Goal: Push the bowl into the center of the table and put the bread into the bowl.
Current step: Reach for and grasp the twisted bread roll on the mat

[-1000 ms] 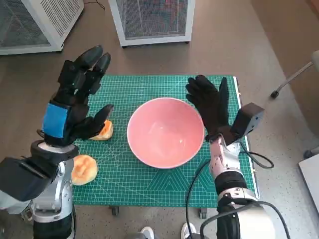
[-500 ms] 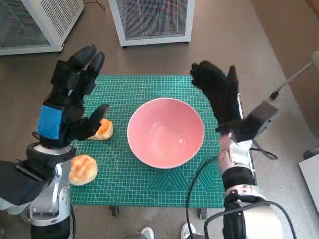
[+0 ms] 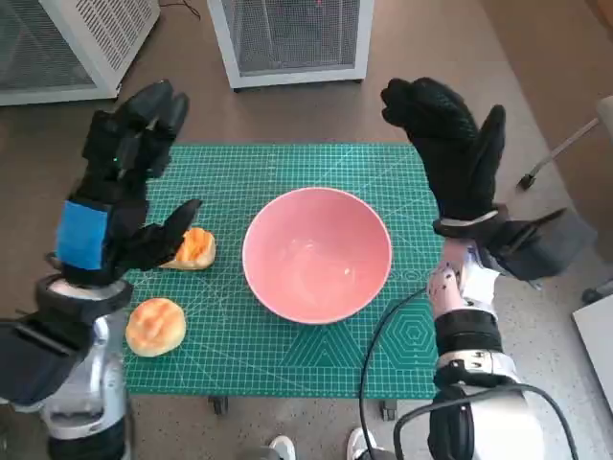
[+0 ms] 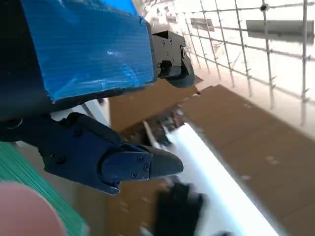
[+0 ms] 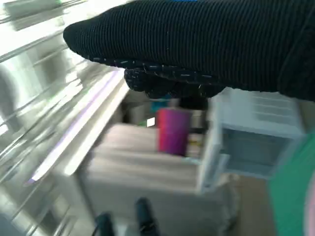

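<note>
A: Where does everything sit?

B: The pink bowl (image 3: 317, 254) rests about mid-surface on the green mat (image 3: 287, 359), empty. One bread (image 3: 192, 248) lies just beside the left hand (image 3: 113, 201); another bread roll (image 3: 155, 326) lies nearer the robot, apart from the bowl.

A: And the hands?

B: Both are raised and hold nothing. The left hand's fingers are spread, thumb out toward the bread. The right hand (image 3: 448, 144) is spread too, up over the mat's far right corner, well clear of the bowl.

A: What could go wrong?

B: I'd judge the bread is soft, so a hard squeeze could crush it. Coming down off-centre could shove it across the mat. And a hand swinging low could clip the bowl's rim and knock it off centre.
</note>
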